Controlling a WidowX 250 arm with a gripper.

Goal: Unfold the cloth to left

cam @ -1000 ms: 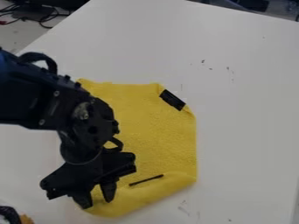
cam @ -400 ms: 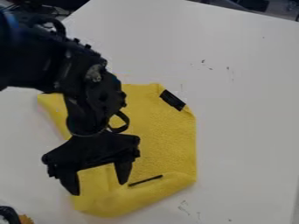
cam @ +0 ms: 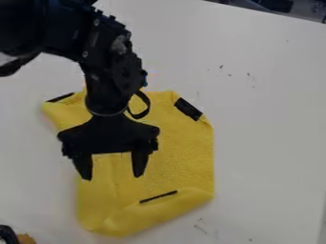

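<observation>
Two fingers wide apart and empty, my pincer has moved up from the lower edge of the cloth on the tabletop, uncovering its upper-left patch, so I judge the left side largely unfolded.

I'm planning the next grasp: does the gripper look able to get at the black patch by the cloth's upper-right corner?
Probably yes: the gripper hangs open over the cloth, and nothing covers the black patch, though it lies fairly flat and might be awkward to pinch.
</observation>
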